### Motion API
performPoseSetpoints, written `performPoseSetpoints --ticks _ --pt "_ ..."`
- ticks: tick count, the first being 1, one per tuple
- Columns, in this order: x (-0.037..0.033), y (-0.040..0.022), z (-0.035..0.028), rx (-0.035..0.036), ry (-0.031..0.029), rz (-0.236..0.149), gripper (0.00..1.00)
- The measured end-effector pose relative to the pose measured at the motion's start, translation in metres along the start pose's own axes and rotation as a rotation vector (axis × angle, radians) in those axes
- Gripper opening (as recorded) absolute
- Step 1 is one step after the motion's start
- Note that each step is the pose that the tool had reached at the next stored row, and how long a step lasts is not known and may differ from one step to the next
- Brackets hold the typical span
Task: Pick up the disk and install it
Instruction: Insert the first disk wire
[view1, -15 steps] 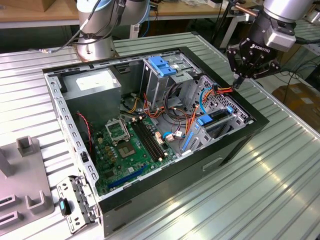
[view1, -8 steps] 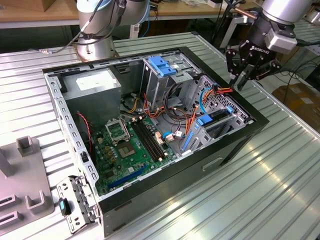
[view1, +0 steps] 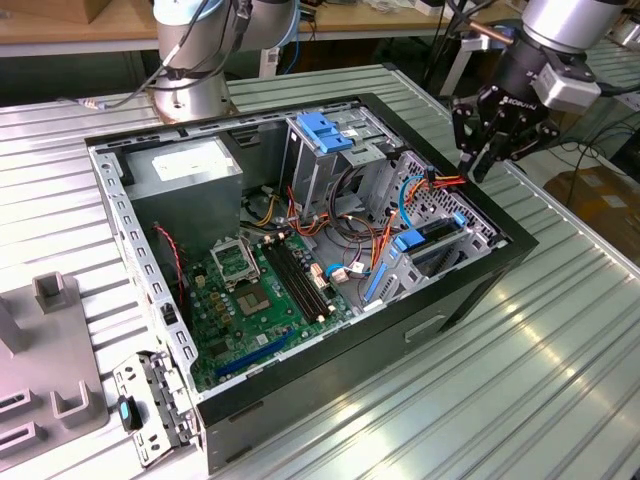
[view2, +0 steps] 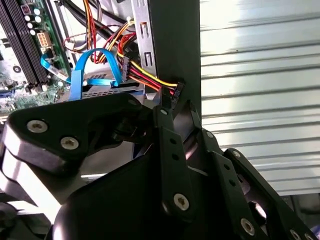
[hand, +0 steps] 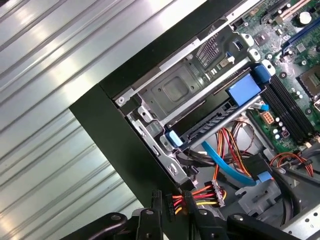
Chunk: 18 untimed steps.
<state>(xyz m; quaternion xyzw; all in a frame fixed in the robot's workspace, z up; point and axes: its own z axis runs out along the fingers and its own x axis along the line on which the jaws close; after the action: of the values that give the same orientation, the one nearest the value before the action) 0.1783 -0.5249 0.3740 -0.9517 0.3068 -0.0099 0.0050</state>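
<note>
Exterior view puts the black multi-link gripper (view1: 487, 160) hanging over the far edge of the open black steel computer case (view1: 470, 290), just above a black power plug on its red, yellow and black wire bundle (view1: 445, 182). Both wrist views bring the fingertips (view2: 172, 107) close on either side of that plug (hand: 172, 202), though whether they pinch it or merely stand beside it I cannot tell. The disk, a flat grey metal drive in a bright blue plastic carrier (hand: 220, 117), already sits in the perforated steel bay by the case wall (its blue tabs (view1: 408, 240) showing at the bay mouth), near the green circuit board (view1: 255, 300). A glossy light-blue ribbon cable (view2: 95, 65) loops beside it. Good work at this stage, I judge, means staying square to the small plug, and keeping clear of the springy wires and the sharp sheet-metal edge.
</note>
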Motion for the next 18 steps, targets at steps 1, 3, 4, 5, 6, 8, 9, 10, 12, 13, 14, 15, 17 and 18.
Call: performPoseSetpoints --ticks 1,3,4,5,6,8,9,10,12,13,14,15,17,18 --pt "-0.0002 -0.0002 0.0008 0.0007 0.0006 -0.009 0.30" --pt "-0.0009 -0.0012 0.0021 0.0017 0.0016 -0.018 0.30" --pt "-0.0012 -0.0015 0.0024 0.0020 0.0019 -0.020 0.30" --pt "-0.0015 -0.0021 0.0030 0.0028 0.0028 -0.024 0.30" --pt "-0.0017 -0.0024 0.0037 0.0035 0.0033 -0.027 0.30" --pt "-0.0019 -0.0026 0.0046 0.0041 0.0040 -0.034 0.30" --pt "-0.0019 -0.0027 0.0048 0.0040 0.0043 -0.038 0.30" --pt "-0.0019 -0.0027 0.0050 0.0041 0.0046 -0.041 0.30" --pt "-0.0019 -0.0026 0.0051 0.0044 0.0046 -0.041 0.30" --pt "-0.0019 -0.0026 0.0051 0.0044 0.0045 -0.041 0.30" --pt "-0.0019 -0.0026 0.0051 0.0044 0.0046 -0.042 0.29" --pt "-0.0019 -0.0026 0.0051 0.0044 0.0046 -0.042 0.16" --pt "-0.0019 -0.0026 0.0046 0.0046 0.0045 -0.042 0.16" --pt "-0.0019 -0.0026 0.0039 0.0046 0.0044 -0.042 0.16"
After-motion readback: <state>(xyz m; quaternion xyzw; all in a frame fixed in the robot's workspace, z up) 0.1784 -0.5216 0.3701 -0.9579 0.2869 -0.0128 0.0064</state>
